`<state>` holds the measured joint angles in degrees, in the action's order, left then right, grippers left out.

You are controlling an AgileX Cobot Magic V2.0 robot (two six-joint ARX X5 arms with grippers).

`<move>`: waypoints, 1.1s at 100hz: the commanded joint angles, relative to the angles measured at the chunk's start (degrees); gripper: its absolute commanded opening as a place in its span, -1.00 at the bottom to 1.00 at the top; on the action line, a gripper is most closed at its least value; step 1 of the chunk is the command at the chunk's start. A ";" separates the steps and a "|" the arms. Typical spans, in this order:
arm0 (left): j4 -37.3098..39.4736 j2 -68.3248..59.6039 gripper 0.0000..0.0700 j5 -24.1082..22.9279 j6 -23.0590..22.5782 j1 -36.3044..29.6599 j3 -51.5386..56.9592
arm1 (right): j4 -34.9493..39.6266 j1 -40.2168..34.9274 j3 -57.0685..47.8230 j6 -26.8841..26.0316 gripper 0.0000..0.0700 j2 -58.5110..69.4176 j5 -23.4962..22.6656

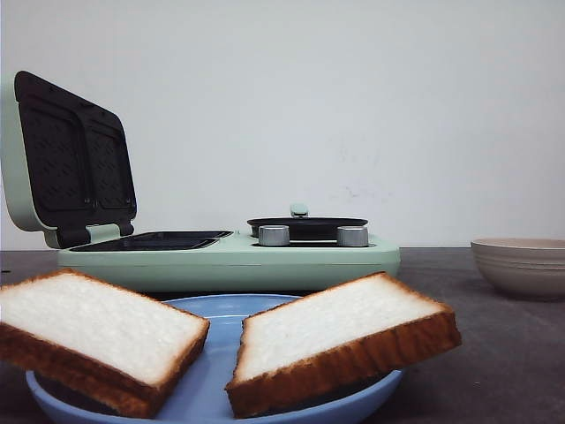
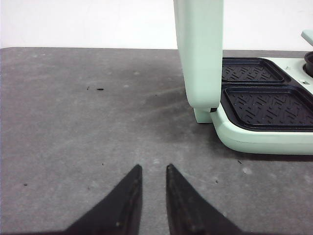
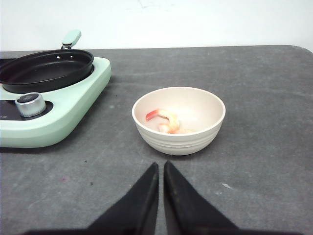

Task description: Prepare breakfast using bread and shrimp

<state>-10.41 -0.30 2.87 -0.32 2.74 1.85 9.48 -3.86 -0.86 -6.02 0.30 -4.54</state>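
Nearest the front camera, two slices of bread point(image 1: 97, 336) are propped on a blue plate point(image 1: 212, 397), tilted toward each other, apart. They are judged light, soft and easily dented, so each is best taken by its firmer crust edge. Behind them a green breakfast maker point(image 1: 229, 256) is seen with its lid raised (grill plates bare). Farther right, the shrimp point(image 3: 164, 120) lies in a beige bowl point(image 3: 179, 134); it is likely small and slippery, best pinched across its curved body. The left gripper point(image 2: 153, 196) is held slightly parted, the right gripper point(image 3: 161, 188) nearly pressed together; nothing is held by either.
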 commanded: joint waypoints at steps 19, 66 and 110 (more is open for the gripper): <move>-0.33 0.13 -0.99 -0.13 -0.11 0.00 -0.94 | -2.54 -0.09 0.15 -4.17 -0.97 -0.09 -0.09; 0.42 0.13 -0.99 -0.11 -0.09 0.02 -0.94 | -6.97 -0.09 0.15 -5.84 -0.97 -0.09 -0.26; 5.38 0.13 -0.99 2.78 26.29 0.00 -0.74 | -10.47 -0.09 0.09 -15.32 -0.98 -0.09 -0.48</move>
<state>-4.82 -0.30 3.99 12.16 2.74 1.85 -0.12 -3.86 -0.86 -17.61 0.30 -4.91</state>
